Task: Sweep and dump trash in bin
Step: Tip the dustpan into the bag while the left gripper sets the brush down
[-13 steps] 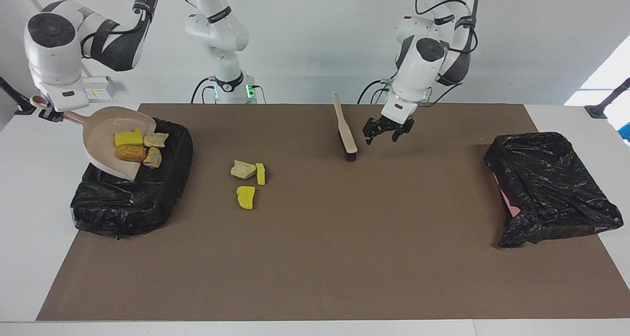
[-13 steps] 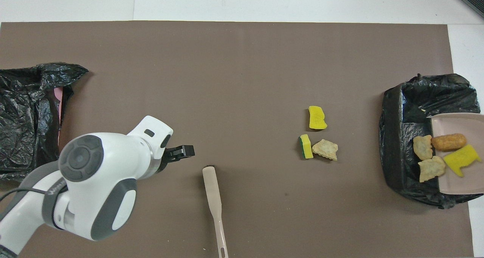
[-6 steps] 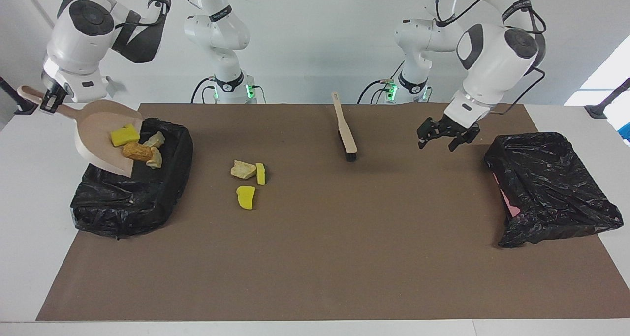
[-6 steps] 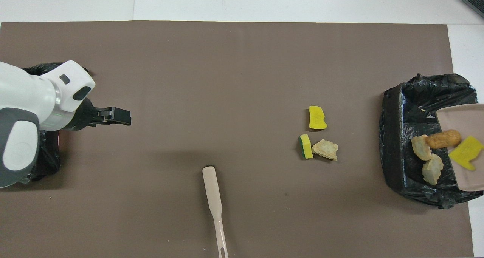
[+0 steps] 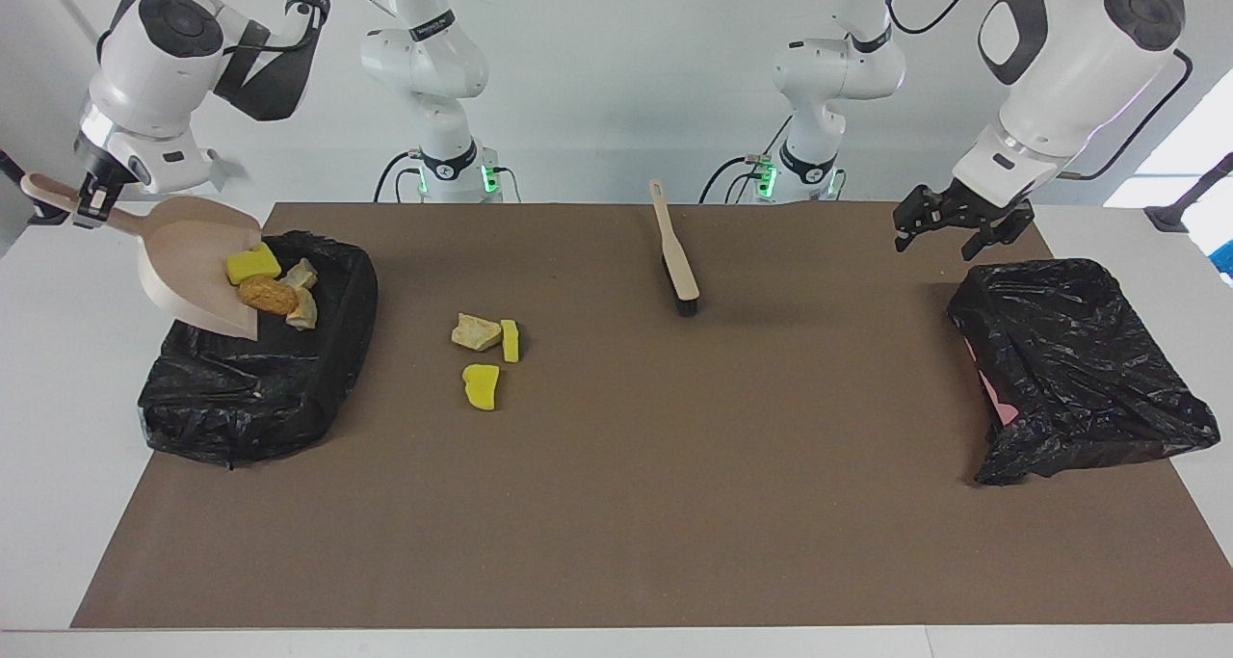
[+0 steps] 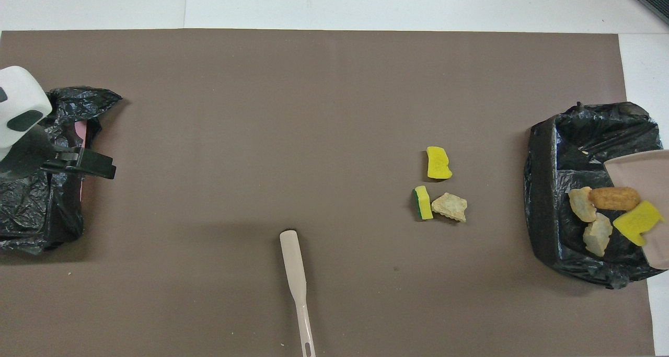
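Observation:
My right gripper [image 5: 89,205] is shut on the handle of a beige dustpan [image 5: 183,258], tilted down over the black-lined bin [image 5: 255,388] at the right arm's end. A yellow sponge chunk [image 5: 252,265] and an orange-brown cylinder [image 5: 268,295] crowd the pan's lip [image 6: 645,169]; two beige lumps are in the bin. More trash lies on the mat: a beige lump [image 5: 476,331], a yellow-green sponge [image 5: 510,340] and a yellow sponge [image 5: 481,386]. My left gripper [image 5: 936,244] hangs open and empty in the air by the second bin [image 5: 1079,369].
A beige hand brush [image 5: 674,253] lies on the brown mat [image 5: 674,504] mid-table, near the robots, bristles pointing away from them. The second black-lined bin [image 6: 31,205] sits at the left arm's end. White tabletop surrounds the mat.
My left gripper has swung away from the brush and risen toward the bin at the left arm's end. The dustpan has tipped steeper, and its scraps have slid to the lip or into the bin.

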Robot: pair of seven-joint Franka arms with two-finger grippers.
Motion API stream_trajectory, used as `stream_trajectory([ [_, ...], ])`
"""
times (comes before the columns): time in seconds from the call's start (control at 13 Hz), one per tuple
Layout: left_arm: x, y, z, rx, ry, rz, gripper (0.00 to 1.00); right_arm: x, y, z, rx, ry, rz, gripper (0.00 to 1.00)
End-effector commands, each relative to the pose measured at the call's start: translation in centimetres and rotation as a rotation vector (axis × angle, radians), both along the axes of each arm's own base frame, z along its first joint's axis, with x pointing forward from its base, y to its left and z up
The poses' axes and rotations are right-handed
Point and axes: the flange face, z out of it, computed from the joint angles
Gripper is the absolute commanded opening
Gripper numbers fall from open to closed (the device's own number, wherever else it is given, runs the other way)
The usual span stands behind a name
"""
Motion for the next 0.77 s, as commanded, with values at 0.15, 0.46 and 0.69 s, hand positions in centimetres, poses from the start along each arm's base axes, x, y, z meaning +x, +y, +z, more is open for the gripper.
stream_trajectory([
  [0.15, 0.1, 2.0, 1.1, 0.047, 0.024, 0.005, 1.0, -3.3, -3.4, 0.6, -0.101, -0.022, 0.078, 0.0],
  [0.46, 0.2, 2.2, 1.1, 0.046, 0.022, 0.016, 1.0, -2.7, -2.6, 2.1, -0.141, -0.036, 0.086, 0.0],
  [0.69, 0.2, 2.3, 1.2, 0.046, 0.02, 0.019, 1.0, -2.3, -1.7, 3.6, -0.133, -0.112, 0.026, 0.0],
])
